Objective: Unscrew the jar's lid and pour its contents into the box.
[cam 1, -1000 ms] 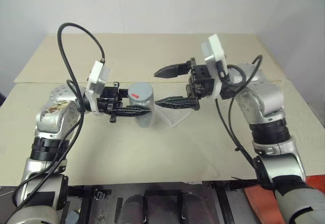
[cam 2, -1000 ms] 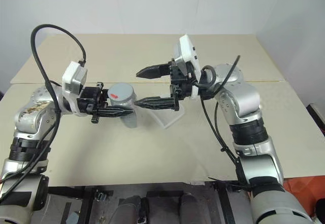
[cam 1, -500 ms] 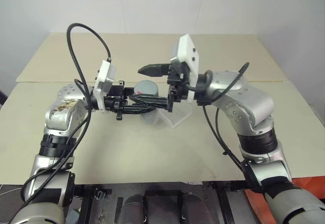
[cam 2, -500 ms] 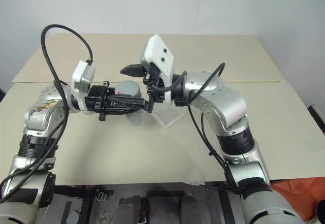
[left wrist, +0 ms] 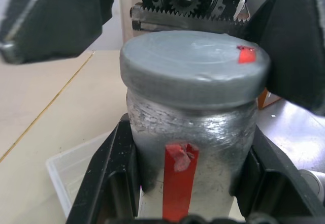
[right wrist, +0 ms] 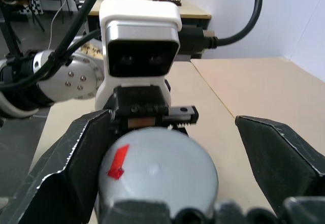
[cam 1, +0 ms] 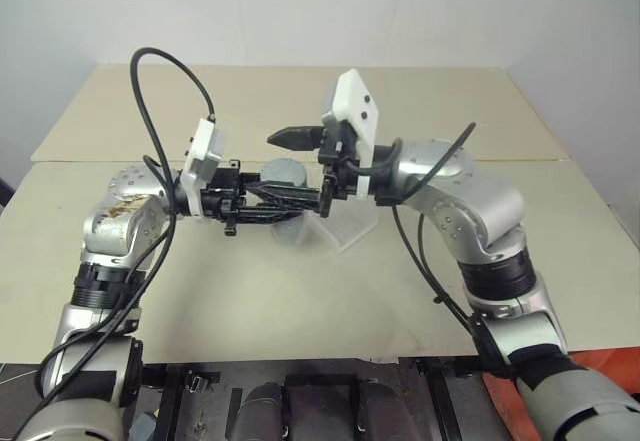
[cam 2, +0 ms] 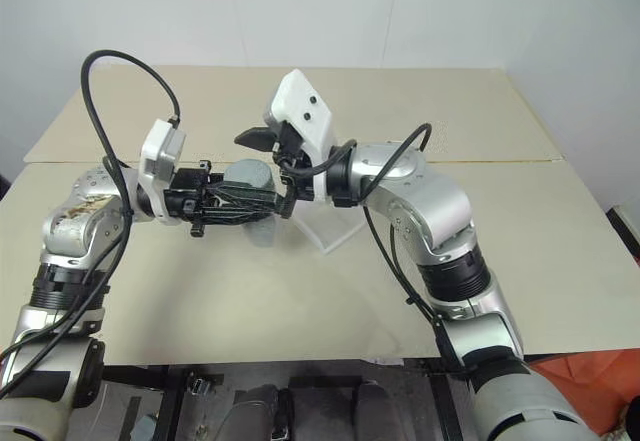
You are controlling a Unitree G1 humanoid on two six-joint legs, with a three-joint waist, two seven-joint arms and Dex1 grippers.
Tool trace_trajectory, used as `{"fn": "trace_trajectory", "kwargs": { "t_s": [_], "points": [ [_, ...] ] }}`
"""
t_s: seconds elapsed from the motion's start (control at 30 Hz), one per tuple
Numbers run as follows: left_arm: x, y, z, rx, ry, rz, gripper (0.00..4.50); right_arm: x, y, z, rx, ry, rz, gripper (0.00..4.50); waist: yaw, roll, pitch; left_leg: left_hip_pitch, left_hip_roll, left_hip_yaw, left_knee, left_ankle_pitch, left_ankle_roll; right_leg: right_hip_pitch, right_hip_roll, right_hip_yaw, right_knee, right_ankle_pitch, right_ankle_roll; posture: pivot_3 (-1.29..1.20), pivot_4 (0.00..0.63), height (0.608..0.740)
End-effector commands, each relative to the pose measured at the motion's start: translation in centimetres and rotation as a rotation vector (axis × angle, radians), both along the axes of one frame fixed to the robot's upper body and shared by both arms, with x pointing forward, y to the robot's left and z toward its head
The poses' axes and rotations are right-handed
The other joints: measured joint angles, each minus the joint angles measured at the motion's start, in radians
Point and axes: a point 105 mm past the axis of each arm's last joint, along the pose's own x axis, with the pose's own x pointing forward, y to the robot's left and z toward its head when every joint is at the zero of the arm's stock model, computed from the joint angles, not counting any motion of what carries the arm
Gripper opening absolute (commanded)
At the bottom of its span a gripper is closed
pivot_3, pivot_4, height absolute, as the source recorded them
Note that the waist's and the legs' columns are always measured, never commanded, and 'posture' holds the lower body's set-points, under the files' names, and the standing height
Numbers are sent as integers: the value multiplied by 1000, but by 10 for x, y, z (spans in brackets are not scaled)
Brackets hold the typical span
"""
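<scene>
Two pincers meet: left pincer [cam 1: 285,204] clamps the jar [left wrist: 189,148], right pincer [cam 1: 290,166] spread wide around the lid [right wrist: 157,173].

The right pincer [right wrist: 167,148], wide open, now straddles the lid [left wrist: 195,66].

We see jar [left wrist: 190,132]: translucent plastic, cloudy, scuffed, with glossy red label strip. Lid [left wrist: 195,69]: grey, matt, smooth. Box [left wrist: 84,170]: clear glossy plastic. Table [cam 1: 300,291]: matt beige, smooth.
</scene>
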Motion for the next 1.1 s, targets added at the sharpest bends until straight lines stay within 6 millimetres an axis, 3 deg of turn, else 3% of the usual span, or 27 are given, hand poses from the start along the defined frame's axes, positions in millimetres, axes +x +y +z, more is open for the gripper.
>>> {"fn": "trace_trajectory", "kwargs": {
  "t_s": [0.03,0.47,0.67,0.87,1.1],
  "points": [
    [-12,8,20,-19,-72,-50,1962,27,-41,11,33,-23,-178,4461,0,0,0,0,0,0,0,0,0,0,0,0,0,0,0,0,150,740],
    [-18,20,19,4,-61,-42,1962,32,-67,11,44,-5,-236,4461,1,0,0,0,0,0,0,0,0,0,0,0,-1,0,0,0,150,740],
    [-12,13,16,-21,-62,-29,1962,17,-68,10,12,-11,-161,4461,-1,0,0,0,0,0,0,0,0,0,0,0,-1,0,0,0,150,740],
    [1,1,14,-49,-61,-28,1962,-11,-51,27,39,-41,-6,4461,1,0,0,0,0,0,0,0,0,0,0,0,-1,0,0,0,150,740],
    [6,-9,13,-47,-67,-70,1962,-19,-17,32,46,-76,58,4461,-1,0,0,0,0,0,0,0,0,0,0,0,0,0,0,0,150,740]
  ]
}}
